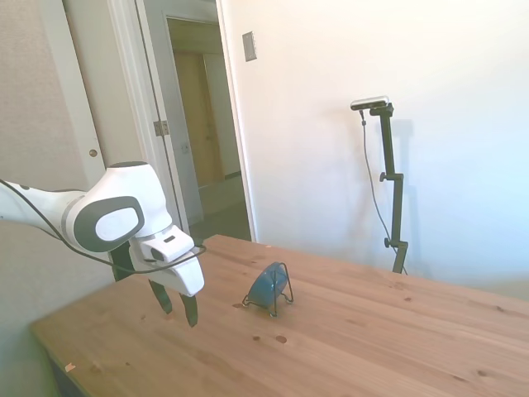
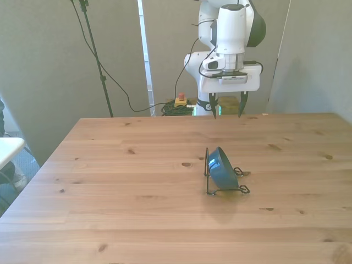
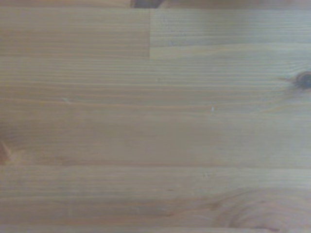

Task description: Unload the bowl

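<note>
One bowl (image 2: 223,168) tilted in wire rack (image 2: 211,177), end effector (image 2: 226,104) released — wrist view only bare table (image 3: 155,121).

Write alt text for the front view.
A teal-blue bowl stands tilted on edge in a thin black wire rack on a wooden table. Behind it, the white arm's gripper hangs open, holding nothing.

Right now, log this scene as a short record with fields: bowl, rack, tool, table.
bowl: teal-blue bowl standing on edge, tilted, held in the rack
rack: thin black wire rack on the table, near its middle
tool: tool open, empty, above the table, apart from the bowl, toward the robot's side
table: wooden table; wrist view shows only bare wood
task state: bowl not yet unloaded
</note>
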### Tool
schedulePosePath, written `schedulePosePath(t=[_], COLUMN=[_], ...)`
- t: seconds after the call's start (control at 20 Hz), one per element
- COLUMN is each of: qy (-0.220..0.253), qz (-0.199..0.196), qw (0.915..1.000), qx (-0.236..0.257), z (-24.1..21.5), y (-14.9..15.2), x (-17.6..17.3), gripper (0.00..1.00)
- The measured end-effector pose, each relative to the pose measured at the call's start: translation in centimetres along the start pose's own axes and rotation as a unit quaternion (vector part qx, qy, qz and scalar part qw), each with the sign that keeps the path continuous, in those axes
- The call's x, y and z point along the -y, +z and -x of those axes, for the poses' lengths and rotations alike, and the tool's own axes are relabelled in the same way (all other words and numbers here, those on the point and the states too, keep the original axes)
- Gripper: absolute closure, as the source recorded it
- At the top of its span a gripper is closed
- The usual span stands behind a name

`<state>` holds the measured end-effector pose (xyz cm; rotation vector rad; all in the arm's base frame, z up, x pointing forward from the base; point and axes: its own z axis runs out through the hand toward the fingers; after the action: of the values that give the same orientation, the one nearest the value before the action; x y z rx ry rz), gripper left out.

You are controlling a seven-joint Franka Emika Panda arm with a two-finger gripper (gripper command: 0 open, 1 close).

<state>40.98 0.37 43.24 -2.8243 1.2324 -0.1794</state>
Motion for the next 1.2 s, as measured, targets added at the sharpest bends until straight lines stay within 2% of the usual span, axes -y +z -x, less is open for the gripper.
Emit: schedulePosePath(t=[0.2, 0.4, 0.6, 0.8, 0.95, 1.2], qy=[0.006, 0.042, 0.098, 0.142, 0.164, 0.179], qz=[-0.012, -0.017, -0.007, 0.012, 0.03, 0.04], qw=[0.9999, 0.9976, 0.9876, 0.975, 0.9681, 0.9622], qx=[-0.003, -0.052, -0.122, -0.17, -0.187, -0.202], z=[-0.5, -2.3, -4.9, -8.2, -10.1, -11.6], y=[-0.1, -1.4, -2.8, -2.2, -0.8, 0.8], x=[0.4, 4.1, 8.2, 11.1, 12.1, 13.3], gripper=[0.0, 0.0, 0.0, 0.0, 0.0, 0.0])
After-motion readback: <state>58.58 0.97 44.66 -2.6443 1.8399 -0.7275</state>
